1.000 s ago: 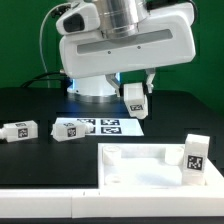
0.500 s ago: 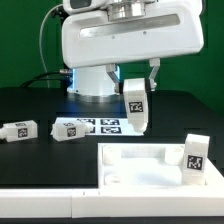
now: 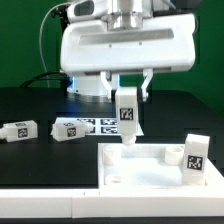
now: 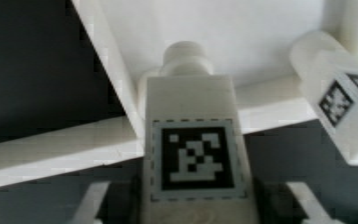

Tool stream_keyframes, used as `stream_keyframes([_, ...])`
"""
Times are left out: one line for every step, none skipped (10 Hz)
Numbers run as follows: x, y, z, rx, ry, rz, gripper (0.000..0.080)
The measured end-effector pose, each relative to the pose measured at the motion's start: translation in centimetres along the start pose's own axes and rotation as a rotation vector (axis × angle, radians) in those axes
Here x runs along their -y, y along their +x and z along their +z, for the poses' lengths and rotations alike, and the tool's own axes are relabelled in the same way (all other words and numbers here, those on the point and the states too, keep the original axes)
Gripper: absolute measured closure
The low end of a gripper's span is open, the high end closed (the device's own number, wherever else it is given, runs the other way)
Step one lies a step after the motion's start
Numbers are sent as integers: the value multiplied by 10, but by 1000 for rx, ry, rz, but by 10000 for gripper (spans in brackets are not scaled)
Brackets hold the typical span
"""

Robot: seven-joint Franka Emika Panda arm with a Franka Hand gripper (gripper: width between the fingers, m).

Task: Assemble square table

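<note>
While the tool [image 3: 128,90] pinches its upper end, one leg [image 3: 127,115] hangs upright just above the square top [image 3: 150,152].

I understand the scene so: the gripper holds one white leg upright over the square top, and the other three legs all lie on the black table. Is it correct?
No. The exterior view shows only two lying on the black table, the outer leg and the inner leg; the third leg stands upright on the square top. The rest is right.
</note>
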State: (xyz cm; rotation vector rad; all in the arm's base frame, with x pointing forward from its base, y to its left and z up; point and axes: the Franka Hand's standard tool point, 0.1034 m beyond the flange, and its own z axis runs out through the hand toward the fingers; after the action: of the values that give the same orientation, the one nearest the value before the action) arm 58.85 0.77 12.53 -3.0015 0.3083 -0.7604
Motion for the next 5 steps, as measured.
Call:
stream_keyframes([-6, 12, 2, -37, -7, -8, 514])
stream_keyframes([-3, 6, 3, -25, -4, -9, 514])
stream_keyframes([-3, 6, 3, -24, -4, -11, 514])
stream_keyframes([-3, 5, 4, -23, -4, -10, 514])
stream_keyframes([-3, 5, 5, -23, -5, -11, 514])
